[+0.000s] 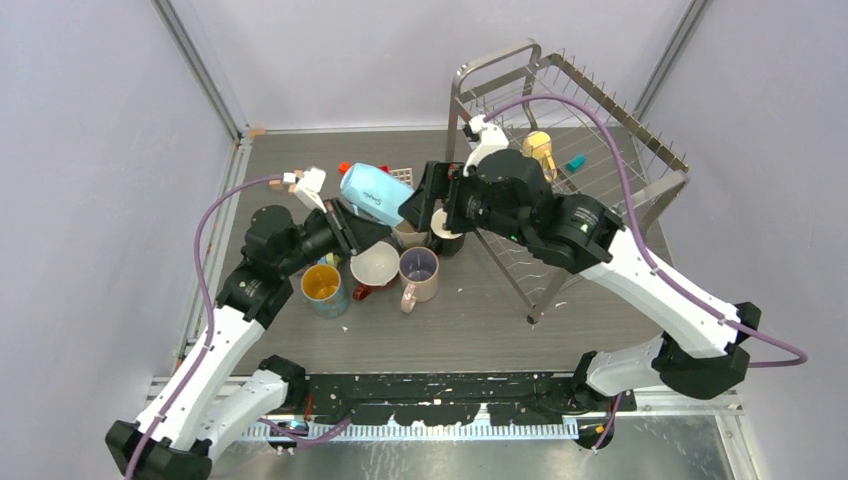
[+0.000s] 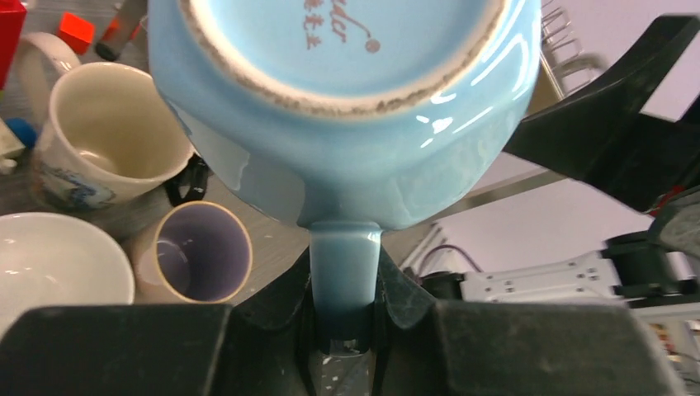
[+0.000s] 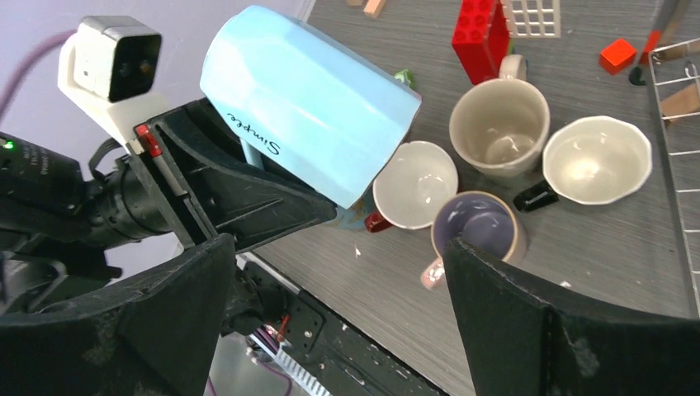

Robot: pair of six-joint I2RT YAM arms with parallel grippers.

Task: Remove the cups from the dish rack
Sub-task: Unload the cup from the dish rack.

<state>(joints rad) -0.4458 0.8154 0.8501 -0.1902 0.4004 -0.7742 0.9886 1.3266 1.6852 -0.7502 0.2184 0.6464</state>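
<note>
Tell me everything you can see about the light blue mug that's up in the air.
The light blue mug is glossy glazed ceramic with flat faceted sides and dark script on one side. A rough unglazed ring runs around its base, where reddish marks are printed. It hangs above the table, tipped far from upright, by the cluster of mugs standing there. Its handle is clamped in the left gripper; nothing else touches it.

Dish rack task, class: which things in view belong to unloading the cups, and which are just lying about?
Belong: dish rack; yellow cup in it; light blue cup, gripped by its handle in the left gripper; lilac-lined cup, teal cup, beige cup on the table.
Lying about: red block, white grid piece, small red cube.
</note>
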